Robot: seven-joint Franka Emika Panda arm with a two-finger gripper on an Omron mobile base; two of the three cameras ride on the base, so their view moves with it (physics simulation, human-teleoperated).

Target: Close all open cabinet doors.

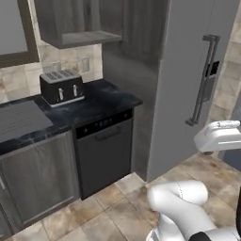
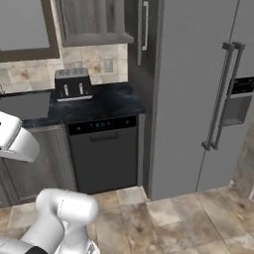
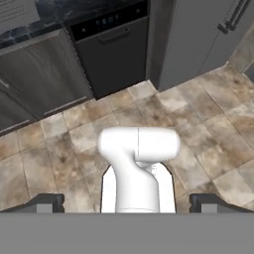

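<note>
A dark wood-grain upper cabinet door (image 2: 139,34) with a vertical silver bar handle (image 2: 145,25) hangs beside the fridge, seemingly swung out from the upper cabinet (image 2: 94,22). The same door shows as a dark panel (image 1: 143,28) at the top of the left base view. A lower cabinet door (image 1: 42,174) under the counter lies flush with its frame, also seen as the lower cabinet door (image 3: 42,74) in the hand view. My gripper (image 3: 128,206) points down at the tiled floor, far from both doors. Its fingertips (image 3: 49,203) stand wide apart with nothing between them.
A black dishwasher (image 1: 104,153) sits between the lower cabinet and the tall grey fridge (image 2: 198,99). A black toaster (image 1: 61,87) stands on the dark counter (image 1: 103,101). A sink (image 1: 21,120) lies at the left. Tiled floor (image 3: 208,119) spreads in front.
</note>
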